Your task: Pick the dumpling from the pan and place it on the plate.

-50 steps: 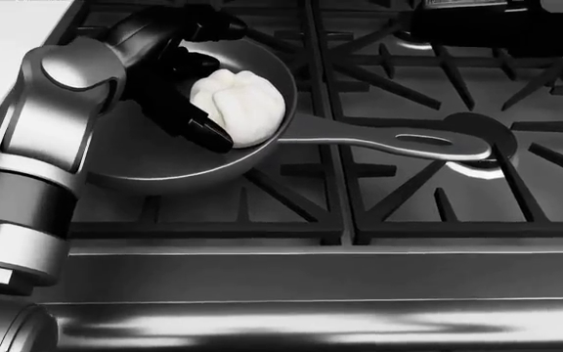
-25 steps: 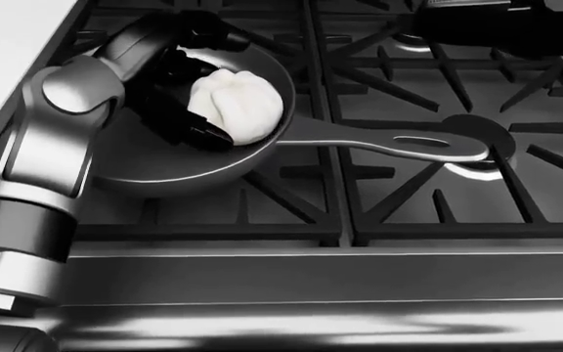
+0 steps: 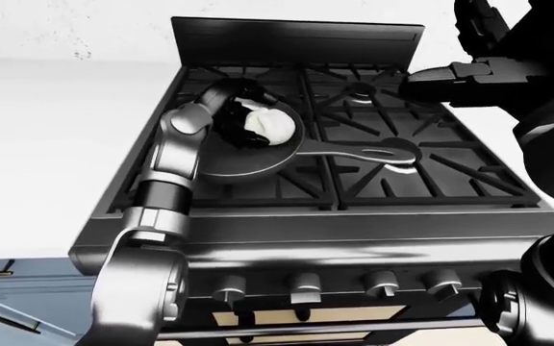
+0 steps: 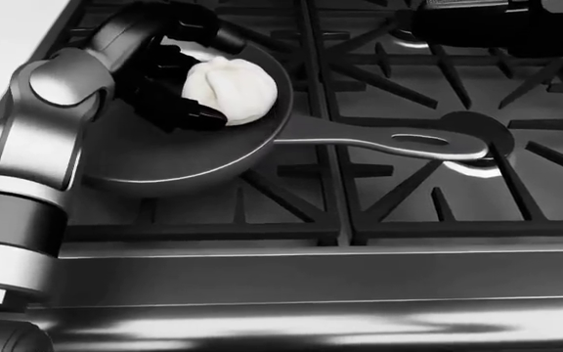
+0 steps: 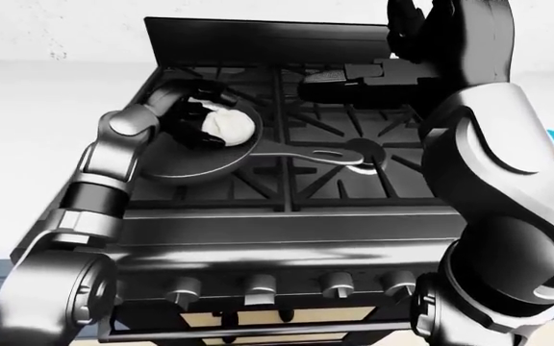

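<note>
A white pleated dumpling (image 4: pixel 233 89) lies in a dark grey pan (image 4: pixel 164 158) on the stove's left burner. The pan's long handle (image 4: pixel 399 141) points to the right. My left hand (image 4: pixel 206 75) reaches in from the left, and its black fingers (image 4: pixel 192 111) curl round the dumpling from below and above, shut on it. My right hand (image 5: pixel 339 78) hovers over the far burners at the top right with its fingers stretched out flat, open and holding nothing. The edge of a blue plate shows at the right in the right eye view.
Black cast-iron grates (image 4: pixel 428 205) cover the stovetop. A raised steel backguard (image 3: pixel 296 40) stands behind them, and a row of knobs (image 3: pixel 306 285) runs along the steel face below. White counter (image 3: pixel 56 130) lies to the left. A blue cabinet (image 3: pixel 7 303) sits at the lower left.
My left hand's fingers have curled tighter round the dumpling. Hand and dumpling have shifted a little up and to the left in the head view. The pan and my right hand stay put.
</note>
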Robot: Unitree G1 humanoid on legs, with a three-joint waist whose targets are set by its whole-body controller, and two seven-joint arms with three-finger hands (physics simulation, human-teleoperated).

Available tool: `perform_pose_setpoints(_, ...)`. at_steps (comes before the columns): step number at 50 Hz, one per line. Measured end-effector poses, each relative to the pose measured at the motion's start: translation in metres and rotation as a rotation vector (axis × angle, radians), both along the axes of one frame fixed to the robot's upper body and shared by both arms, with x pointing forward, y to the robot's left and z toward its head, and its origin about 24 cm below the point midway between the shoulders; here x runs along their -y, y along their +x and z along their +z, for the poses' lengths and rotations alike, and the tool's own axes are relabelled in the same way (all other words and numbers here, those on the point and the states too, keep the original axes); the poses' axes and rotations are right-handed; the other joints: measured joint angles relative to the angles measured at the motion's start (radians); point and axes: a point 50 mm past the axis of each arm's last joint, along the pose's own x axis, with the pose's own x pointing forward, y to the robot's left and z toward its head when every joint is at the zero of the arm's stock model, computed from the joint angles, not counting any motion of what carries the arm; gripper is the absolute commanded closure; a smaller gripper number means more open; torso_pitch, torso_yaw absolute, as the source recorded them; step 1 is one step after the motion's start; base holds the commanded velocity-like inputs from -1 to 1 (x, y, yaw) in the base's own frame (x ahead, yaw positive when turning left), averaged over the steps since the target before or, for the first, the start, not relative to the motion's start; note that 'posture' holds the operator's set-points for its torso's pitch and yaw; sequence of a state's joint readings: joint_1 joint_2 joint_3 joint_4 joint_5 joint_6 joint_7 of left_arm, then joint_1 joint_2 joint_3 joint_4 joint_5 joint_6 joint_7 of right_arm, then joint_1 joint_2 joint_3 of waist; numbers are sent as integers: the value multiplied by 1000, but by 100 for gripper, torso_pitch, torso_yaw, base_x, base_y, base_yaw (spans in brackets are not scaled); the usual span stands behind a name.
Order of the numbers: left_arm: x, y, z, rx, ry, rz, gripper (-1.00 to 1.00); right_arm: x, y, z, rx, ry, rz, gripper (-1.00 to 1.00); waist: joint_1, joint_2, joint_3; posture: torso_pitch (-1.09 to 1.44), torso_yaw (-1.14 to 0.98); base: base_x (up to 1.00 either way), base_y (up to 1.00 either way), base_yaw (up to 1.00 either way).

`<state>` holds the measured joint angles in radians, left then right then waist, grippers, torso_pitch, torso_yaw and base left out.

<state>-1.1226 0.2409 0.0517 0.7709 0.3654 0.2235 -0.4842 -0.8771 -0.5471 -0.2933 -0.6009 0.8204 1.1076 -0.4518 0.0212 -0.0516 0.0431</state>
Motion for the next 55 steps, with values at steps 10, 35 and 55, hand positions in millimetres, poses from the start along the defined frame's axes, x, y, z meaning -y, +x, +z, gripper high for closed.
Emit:
perform_pose_setpoints(10,-1,-1,4,-2,-11,8,29,1,0,1,2,0,-3,-100,-1,0,6,0,0,0,0,0)
perform_pose_setpoints(35,-11,-1,53,106,-58,62,60,2,-1,1,2,-3,-11,-100,-2,0,9,0,0,0,0,0)
perform_pose_setpoints(55,-18,-3,87,154,-95,80,60,3,7,-11,-76,-50,-42,-100,-2,0,11,0,0,0,0,0)
